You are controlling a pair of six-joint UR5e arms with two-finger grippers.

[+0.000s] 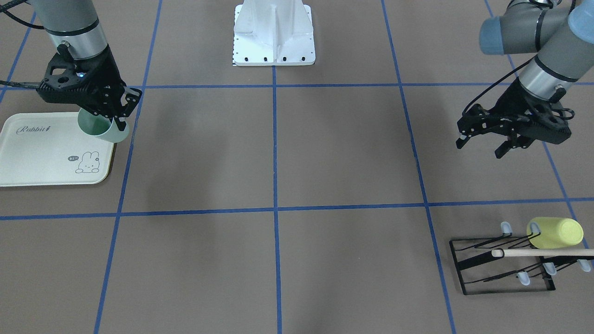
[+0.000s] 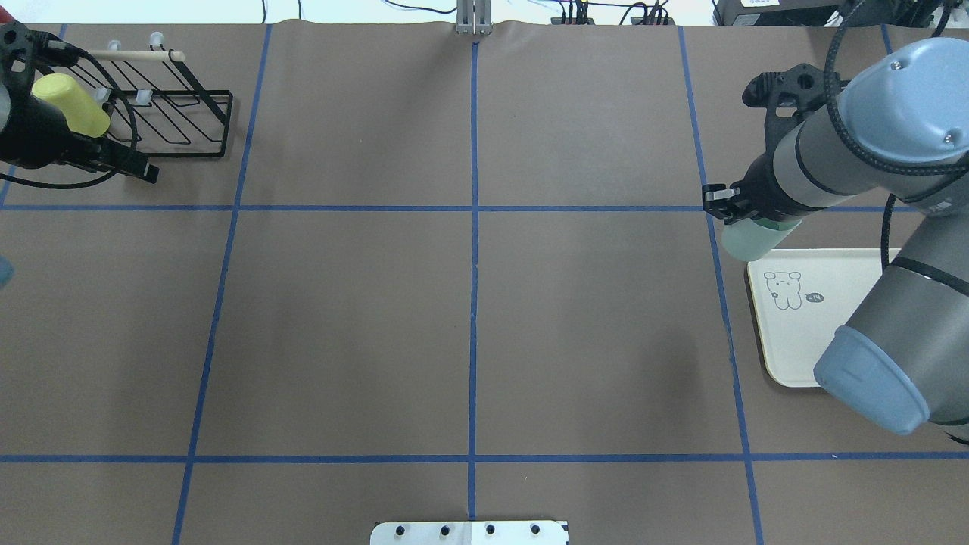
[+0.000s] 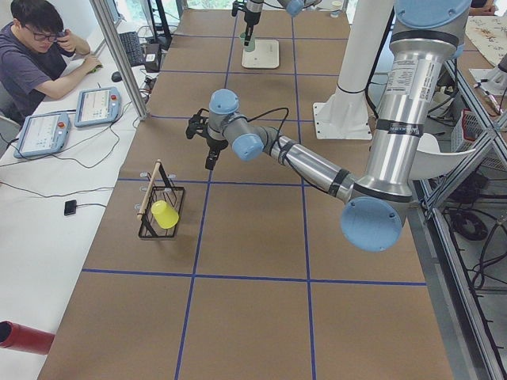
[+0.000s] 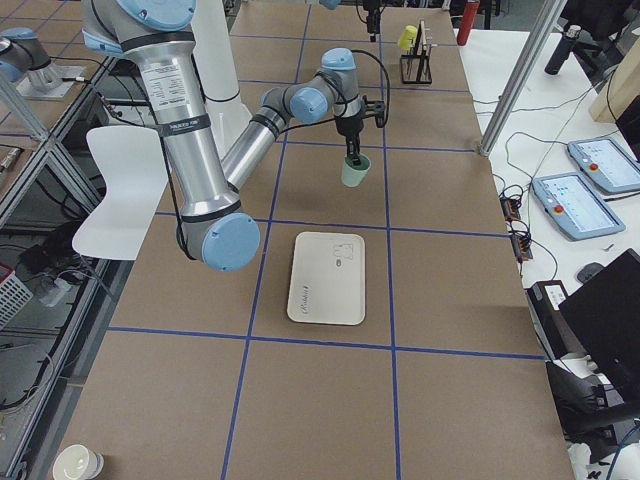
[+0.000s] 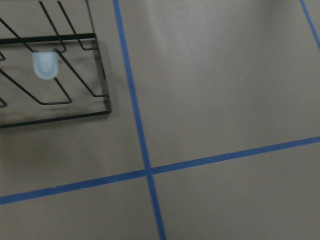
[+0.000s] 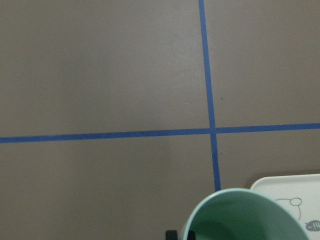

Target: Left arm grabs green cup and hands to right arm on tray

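My right gripper (image 1: pixel 118 121) is shut on the rim of the pale mint-green cup (image 1: pixel 103 128) and holds it tilted in the air by the corner of the cream Rabbit tray (image 1: pixel 44 160). The cup also shows in the overhead view (image 2: pixel 755 238), the exterior right view (image 4: pixel 355 172) and, as a rim, in the right wrist view (image 6: pixel 245 216). The tray (image 2: pixel 817 310) lies flat with nothing on it. My left gripper (image 1: pixel 480 147) is open and empty, hovering far off, near the rack.
A black wire rack (image 1: pixel 503 266) with a wooden bar holds a yellow-green cup (image 1: pixel 555 233) at the table's left end; the rack also shows in the left wrist view (image 5: pixel 55 80). The white robot base (image 1: pixel 274 35) stands at the middle. An operator sits beside the table (image 3: pixel 36 51).
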